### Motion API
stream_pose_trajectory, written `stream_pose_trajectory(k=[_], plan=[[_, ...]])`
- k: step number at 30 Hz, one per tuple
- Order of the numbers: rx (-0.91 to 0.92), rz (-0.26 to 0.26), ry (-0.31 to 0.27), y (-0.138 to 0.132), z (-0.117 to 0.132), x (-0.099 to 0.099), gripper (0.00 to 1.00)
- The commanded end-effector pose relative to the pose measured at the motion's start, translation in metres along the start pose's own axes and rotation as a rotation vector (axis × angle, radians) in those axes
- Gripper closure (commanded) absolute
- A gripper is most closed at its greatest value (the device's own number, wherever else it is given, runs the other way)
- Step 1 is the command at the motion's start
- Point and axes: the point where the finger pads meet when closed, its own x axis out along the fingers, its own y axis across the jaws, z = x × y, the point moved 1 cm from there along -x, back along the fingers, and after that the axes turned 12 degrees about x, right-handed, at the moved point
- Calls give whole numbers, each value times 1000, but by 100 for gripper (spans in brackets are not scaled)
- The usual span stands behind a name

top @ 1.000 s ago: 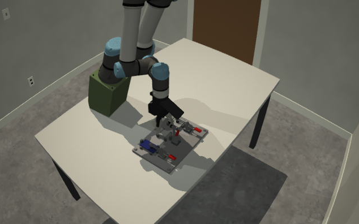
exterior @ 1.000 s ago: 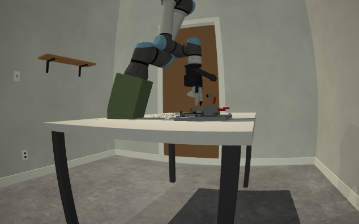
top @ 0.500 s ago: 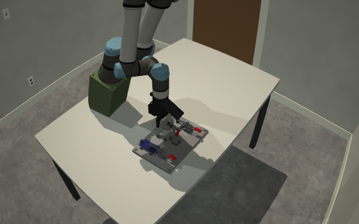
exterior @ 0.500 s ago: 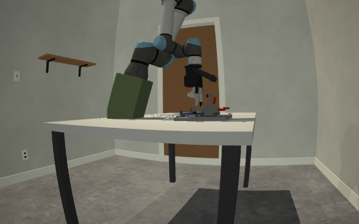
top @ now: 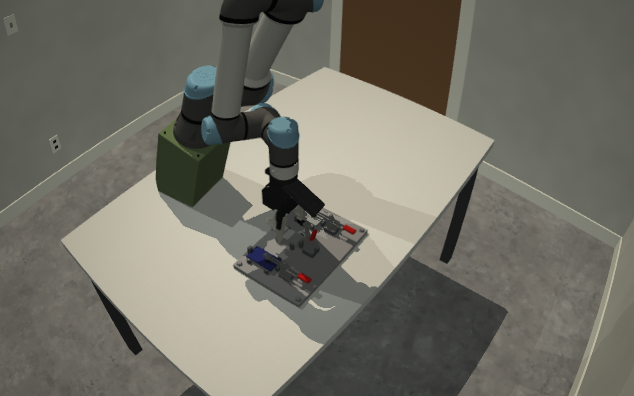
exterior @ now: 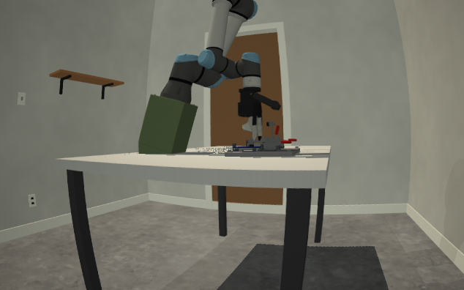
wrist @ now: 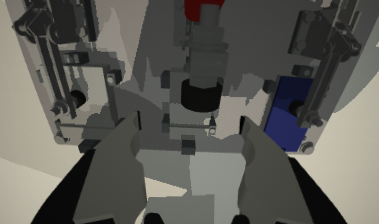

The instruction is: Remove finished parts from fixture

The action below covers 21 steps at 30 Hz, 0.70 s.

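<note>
The grey fixture plate (top: 302, 255) lies on the table with three toggle clamps. The blue blank (top: 260, 256) sits at the plate's near left end under its clamp, and shows at the right of the wrist view (wrist: 287, 112). A pale grey part (wrist: 92, 92) sits under the left clamp in the wrist view. The middle clamp's red handle (top: 313, 233) stands raised, with its black pad (wrist: 201, 95) in the wrist view. My gripper (top: 282, 230) is low over the middle station, at the plate's edge. Its fingers stand open to either side of a grey part (wrist: 210, 170), not touching it.
The green robot base block (top: 192, 167) stands on the table behind the fixture. Red clamp handles lie flat at the far end (top: 349, 229) and the near end (top: 304, 278) of the plate. The table edge is close on the fixture's right.
</note>
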Motion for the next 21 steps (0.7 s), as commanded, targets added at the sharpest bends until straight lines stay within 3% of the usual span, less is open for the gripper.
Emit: stream_pose_trajectory(k=[1,21], plan=[[0,0,2,0,-1,5,41],[0,0,2,0,-1,17,41]])
